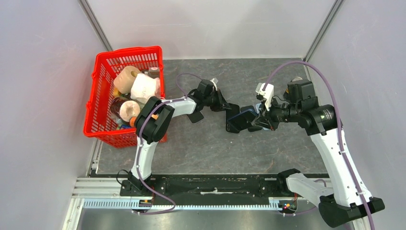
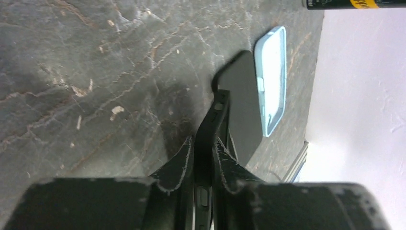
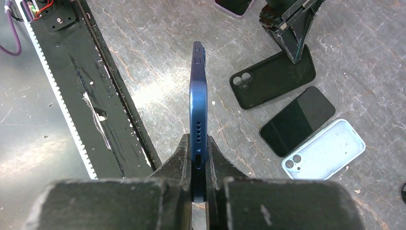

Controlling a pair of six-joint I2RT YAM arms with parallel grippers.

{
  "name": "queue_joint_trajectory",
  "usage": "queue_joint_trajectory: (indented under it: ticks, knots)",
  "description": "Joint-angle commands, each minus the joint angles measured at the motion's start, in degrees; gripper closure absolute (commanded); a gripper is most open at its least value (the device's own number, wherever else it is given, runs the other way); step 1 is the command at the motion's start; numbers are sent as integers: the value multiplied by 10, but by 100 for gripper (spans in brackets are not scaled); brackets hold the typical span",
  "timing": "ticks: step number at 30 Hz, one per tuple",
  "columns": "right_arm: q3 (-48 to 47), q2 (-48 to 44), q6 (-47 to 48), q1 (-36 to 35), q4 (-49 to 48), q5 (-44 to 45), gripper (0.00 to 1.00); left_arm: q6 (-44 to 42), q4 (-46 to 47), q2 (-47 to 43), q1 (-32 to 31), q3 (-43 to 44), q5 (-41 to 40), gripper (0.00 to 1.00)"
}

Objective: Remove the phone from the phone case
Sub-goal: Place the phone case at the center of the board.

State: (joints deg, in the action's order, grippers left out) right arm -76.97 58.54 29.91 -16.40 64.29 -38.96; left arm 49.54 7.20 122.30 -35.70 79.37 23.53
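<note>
We see a grey, stone-patterned table (image 1: 201, 148) with a red plastic basket (image 1: 136, 50) at its far left. The basket holds a tan paper roll (image 1: 126, 79), a white wrapped roll (image 1: 145, 88) and several smaller items that we cannot identify.

Two arms meet near the middle of the table. The right gripper (image 3: 197, 143) is clamped on the lower end of a blue phone (image 3: 197, 96). It holds the phone edge-up above the table, fully outside any case. The left gripper (image 2: 205, 143) is pinched onto the rim of a black phone case (image 3: 273, 79). The case's open inside and two camera cut-outs face up, apart from the blue phone.

Just beside that case lies a black phone (image 3: 297, 120), screen up. Next to it is a light blue case (image 3: 323, 151), also open side up.

We count two cases and three phones. The third phone (image 3: 232, 5) is cut off by the top edge of the right wrist view.

The only writing is yellow lettering on a black object (image 2: 354, 4) at the top edge of the left wrist view, and we cannot read it.
</note>
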Motion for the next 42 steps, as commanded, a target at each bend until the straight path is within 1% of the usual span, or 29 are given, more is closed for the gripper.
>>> queue_joint_trajectory:
  ticks: [1,6,7,9,10,11,13,16,20,22,24,25,27,28,31,34,39,42]
  knots:
    - [3,-15,-11,12,-25,-19,100,60,32,26,2,36,-19,75]
    - [4,-9,-12,18,-22,-16,100,60,26,37,3,38,-7,54]
    - [3,-5,-11,18,-20,-16,100,56,23,31,4,33,-6,41]
    - [2,1,-9,18,-17,-18,100,42,19,12,9,21,-1,23]
    - [1,4,-8,18,-17,-19,100,31,16,-1,12,15,1,18]
    - [1,7,-8,18,-17,-20,100,18,10,-14,16,10,1,17]
    - [0,13,-5,18,-16,-21,100,-19,0,-44,23,1,10,15]
    - [1,31,10,19,-3,-22,100,-107,-33,-102,26,-9,31,14]
    - [0,56,33,18,19,-25,100,-187,-14,-216,35,-95,30,13]
    - [-2,62,41,18,21,-29,100,-238,-8,-271,36,-130,50,13]
    - [-9,77,51,18,28,-40,100,-296,-9,-324,36,-154,102,13]
    - [-17,85,58,18,34,-47,100,-330,-14,-348,36,-160,149,13]
    - [-35,109,80,18,55,-71,100,-387,-44,-384,32,-162,216,13]
    - [-43,121,89,17,64,-82,100,-413,-66,-398,28,-158,233,13]
    - [-63,152,116,16,87,-124,100,-471,-131,-418,-3,-139,251,13]
    - [-81,170,121,10,92,-152,100,-525,-172,-418,-40,-123,253,13]
    - [-102,180,144,2,114,-163,100,-569,-183,-414,-69,-125,260,13]
    - [-109,187,153,-4,128,-172,100,-577,-181,-402,-81,-119,255,14]
